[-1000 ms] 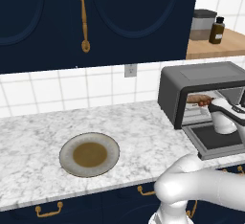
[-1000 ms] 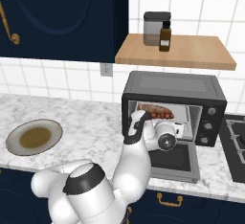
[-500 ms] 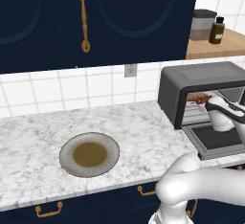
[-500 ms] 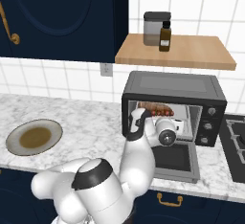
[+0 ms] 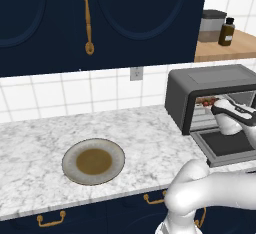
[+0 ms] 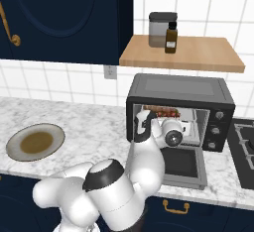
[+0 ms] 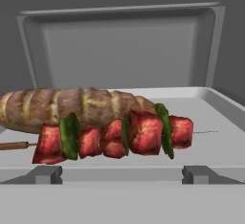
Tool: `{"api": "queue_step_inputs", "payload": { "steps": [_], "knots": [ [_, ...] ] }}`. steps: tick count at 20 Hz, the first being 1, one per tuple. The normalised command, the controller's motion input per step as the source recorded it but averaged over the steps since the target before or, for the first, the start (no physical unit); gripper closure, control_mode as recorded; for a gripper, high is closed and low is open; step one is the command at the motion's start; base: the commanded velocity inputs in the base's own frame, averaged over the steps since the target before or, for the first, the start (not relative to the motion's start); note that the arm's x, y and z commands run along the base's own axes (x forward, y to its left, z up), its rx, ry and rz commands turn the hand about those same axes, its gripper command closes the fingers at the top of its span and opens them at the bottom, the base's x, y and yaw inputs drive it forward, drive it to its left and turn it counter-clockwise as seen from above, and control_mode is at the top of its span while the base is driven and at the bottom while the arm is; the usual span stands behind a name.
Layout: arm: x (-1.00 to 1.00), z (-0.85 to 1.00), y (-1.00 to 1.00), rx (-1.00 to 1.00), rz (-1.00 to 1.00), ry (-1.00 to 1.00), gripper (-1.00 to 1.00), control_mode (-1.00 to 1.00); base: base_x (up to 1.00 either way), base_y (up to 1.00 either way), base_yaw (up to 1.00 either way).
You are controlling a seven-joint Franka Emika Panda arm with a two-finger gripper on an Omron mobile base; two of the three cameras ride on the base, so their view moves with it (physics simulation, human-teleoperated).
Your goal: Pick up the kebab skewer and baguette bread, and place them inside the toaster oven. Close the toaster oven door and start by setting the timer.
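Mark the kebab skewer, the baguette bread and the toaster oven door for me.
kebab skewer (image 7: 115,138), hand view, on the middle red chunk.
baguette bread (image 7: 72,104), hand view, on its ridged top.
toaster oven door (image 6: 184,166), right base view, on its dark glass.

We see the kebab skewer (image 7: 115,139) lying in the tray (image 7: 210,117) inside the toaster oven (image 6: 179,88), just before the baguette bread (image 7: 72,106). The toaster oven door (image 6: 182,165) hangs down open over the counter (image 5: 40,143). To the oven's left on the counter sits a plate (image 5: 93,161). On the shelf (image 6: 183,55) above it, a bottle (image 6: 171,38) stands before a canister (image 6: 160,28)
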Motion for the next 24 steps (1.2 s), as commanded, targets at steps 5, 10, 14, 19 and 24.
{"api": "queue_step_inputs", "payload": {
  "steps": [5,10,14,19,24],
  "knots": [
    [0.21,0.00,0.00,0.00,0.00,0.00,-1.00,-1.00,0.00,0.00,0.00],
    [0.08,0.00,0.00,0.00,0.00,0.01,-1.00,-1.00,0.00,0.00,0.00],
    [-0.08,0.00,0.00,0.00,0.00,0.04,-1.00,-1.00,0.00,0.00,0.00],
    [-0.50,0.00,-0.06,0.00,0.00,0.00,-1.00,-1.00,0.00,0.00,0.00],
    [-0.63,0.00,-0.11,0.00,0.00,0.00,-1.00,-1.00,0.00,0.00,0.00]
  ]
}}
